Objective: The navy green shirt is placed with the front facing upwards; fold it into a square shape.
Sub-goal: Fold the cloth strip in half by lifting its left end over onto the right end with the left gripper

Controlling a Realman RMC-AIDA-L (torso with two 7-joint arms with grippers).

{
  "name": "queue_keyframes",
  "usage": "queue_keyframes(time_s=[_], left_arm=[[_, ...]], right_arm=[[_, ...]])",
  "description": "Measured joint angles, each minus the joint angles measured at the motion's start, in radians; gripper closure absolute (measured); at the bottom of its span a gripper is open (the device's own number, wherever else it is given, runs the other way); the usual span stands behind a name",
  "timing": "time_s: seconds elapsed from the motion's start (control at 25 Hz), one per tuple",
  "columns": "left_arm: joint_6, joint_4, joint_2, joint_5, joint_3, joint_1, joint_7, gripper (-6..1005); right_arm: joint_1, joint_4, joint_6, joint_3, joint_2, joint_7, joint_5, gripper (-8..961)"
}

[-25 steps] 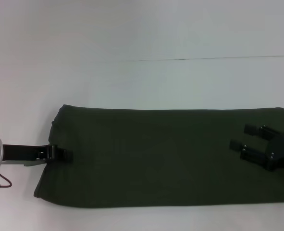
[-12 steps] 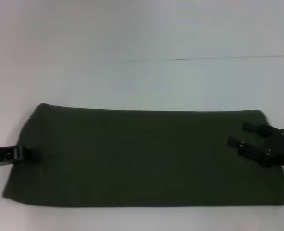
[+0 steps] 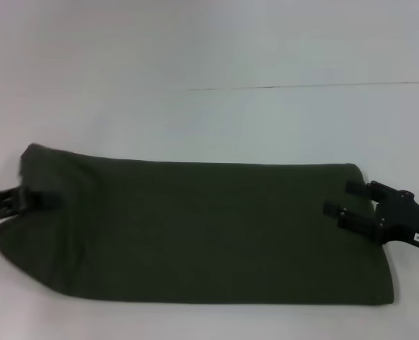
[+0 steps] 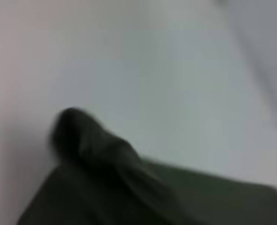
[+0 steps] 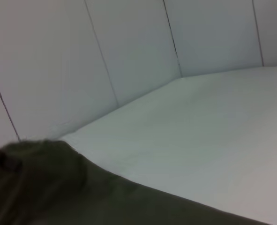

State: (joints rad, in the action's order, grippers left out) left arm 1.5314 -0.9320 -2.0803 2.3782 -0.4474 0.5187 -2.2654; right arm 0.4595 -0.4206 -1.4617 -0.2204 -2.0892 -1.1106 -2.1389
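Two grippers: both sit at the short ends of the navy green shirt, which lies as a long folded band across the lower half of the head view on the white table.
Change: across the last second the whole band has slid toward the left of the frame; its left end, once well inside the picture, now reaches the left edge, and its right end has drawn in from the right edge.
Left end: now lifted and skewed, its upper corner raised near the left gripper and its lower corner pulled to a point.
Left gripper: jaws pinched narrow on the cloth edge at mid-left.
Right gripper: at the right edge, two fingers spread wide above the cloth, gripping nothing I can see.
Meaning: I judge this the start of the crosswise fold; no lettering shows, so earlier folds seem done.
Left wrist view: shows what the head view flattens, a raised hump of cloth standing off the table.
Right wrist view: shows a low cloth edge against the wall panels, with raised cloth and a dark gripper tip at the left.
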Motion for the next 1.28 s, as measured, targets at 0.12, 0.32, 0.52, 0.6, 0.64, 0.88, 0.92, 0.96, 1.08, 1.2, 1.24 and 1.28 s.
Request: queue_keyframes(time_s=[0.12, 0.32, 0.52, 0.6, 0.64, 0.88, 0.92, 0.96, 1.08, 1.2, 1.24, 1.28], left_arm=[[0.074, 0.005, -0.026, -0.11, -0.02, 0.034, 0.009, 920], [0.072, 0.029, -0.081, -0.204, -0.136, 0.093, 0.01, 920], [-0.058, 0.236, -0.088, -0.293, -0.262, 0.173, 0.035, 921], [-0.12, 0.312, -0.088, -0.321, -0.294, 0.2, 0.064, 921], [-0.146, 0.341, -0.089, -0.328, -0.308, 0.213, 0.074, 921], [-0.222, 0.454, -0.093, -0.419, -0.347, 0.256, 0.137, 920], [-0.226, 0.468, -0.093, -0.44, -0.353, 0.258, 0.155, 920], [-0.227, 0.478, -0.094, -0.461, -0.361, 0.26, 0.169, 920], [-0.227, 0.506, -0.095, -0.541, -0.401, 0.264, 0.203, 921], [-0.232, 0.525, -0.096, -0.621, -0.463, 0.267, 0.226, 921], [-0.236, 0.531, -0.096, -0.641, -0.479, 0.269, 0.233, 920], [-0.246, 0.544, -0.096, -0.679, -0.51, 0.274, 0.246, 920]], right_arm=[[0.0, 0.006, 0.002, -0.003, 0.0, 0.0, 0.0, 174], [-0.002, 0.009, 0.003, -0.012, 0.0, 0.0, -0.001, 174], [-0.022, 0.01, -0.002, -0.009, 0.0, 0.001, 0.002, 174], [-0.032, 0.01, -0.003, -0.005, 0.0, 0.002, 0.003, 174], [-0.036, 0.01, -0.004, -0.004, 0.0, 0.004, 0.004, 174], [-0.055, 0.01, -0.002, -0.001, 0.001, 0.007, 0.005, 175], [-0.056, 0.01, -0.002, -0.001, 0.001, 0.007, 0.006, 175], [-0.059, 0.01, -0.001, 0.0, 0.001, 0.007, 0.006, 175], [-0.063, 0.009, 0.001, 0.015, 0.002, 0.007, 0.008, 175], [-0.069, 0.007, 0.003, 0.04, 0.003, 0.003, 0.008, 174], [-0.071, 0.007, 0.003, 0.045, 0.003, 0.002, 0.008, 174], [-0.074, 0.007, 0.003, 0.049, 0.003, 0.002, 0.008, 174]])
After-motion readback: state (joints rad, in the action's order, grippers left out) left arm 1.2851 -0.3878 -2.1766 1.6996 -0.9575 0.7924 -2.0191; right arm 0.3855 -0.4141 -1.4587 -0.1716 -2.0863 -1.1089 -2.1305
